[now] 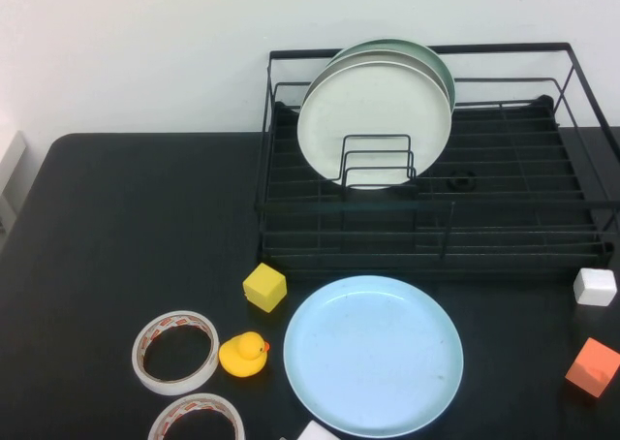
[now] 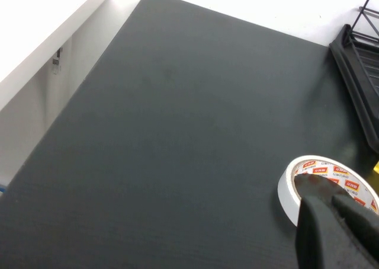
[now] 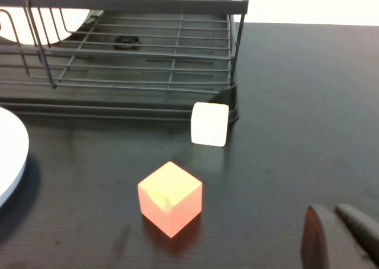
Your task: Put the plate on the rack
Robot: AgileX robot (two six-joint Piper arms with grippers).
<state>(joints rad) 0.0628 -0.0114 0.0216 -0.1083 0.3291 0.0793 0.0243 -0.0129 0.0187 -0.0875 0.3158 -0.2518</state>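
The light-blue plate [image 1: 373,355] lies flat on the black table, in front of the rack; its edge also shows in the right wrist view [image 3: 9,156]. The black wire rack [image 1: 436,238] stands at the back right and also shows in the right wrist view [image 3: 148,61] and the left wrist view [image 2: 361,73]. Neither gripper shows in the high view. My left gripper [image 2: 328,201] is shut and empty, high over the table. My right gripper [image 3: 333,213] is shut and empty, high over the table near an orange cube [image 3: 170,198].
Three pale round plates [image 1: 373,120] stand upright in the rack, with a small black ring [image 1: 462,179] beside them. A yellow cube [image 1: 264,287], a rubber duck [image 1: 243,354] and two tape rolls [image 1: 175,351] [image 1: 197,421] lie left of the plate. A white cube [image 1: 595,286] and the orange cube [image 1: 592,366] lie right.
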